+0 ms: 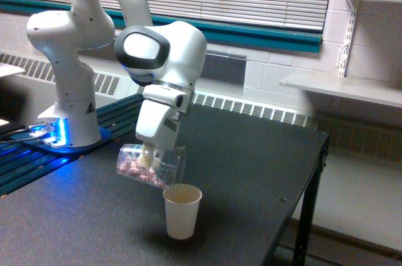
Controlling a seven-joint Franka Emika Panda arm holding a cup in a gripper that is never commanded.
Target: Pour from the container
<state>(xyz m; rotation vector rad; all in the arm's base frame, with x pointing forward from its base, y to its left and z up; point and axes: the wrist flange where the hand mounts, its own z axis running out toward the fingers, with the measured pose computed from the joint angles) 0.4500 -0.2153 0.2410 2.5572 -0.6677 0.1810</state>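
One white robot gripper (151, 155) closed around a clear, see-through plastic container (151, 165), wide-mouthed, tipped nearly on its side above a dark matte table (251, 165). Pinkish bits heaped inside, along the lower wall. Mouth angled down toward the exterior view's right, rim just above and beside the lip of a small white paper cup (182, 211) standing upright on the table. Glowing blue at the arm's base (53, 133), far left.
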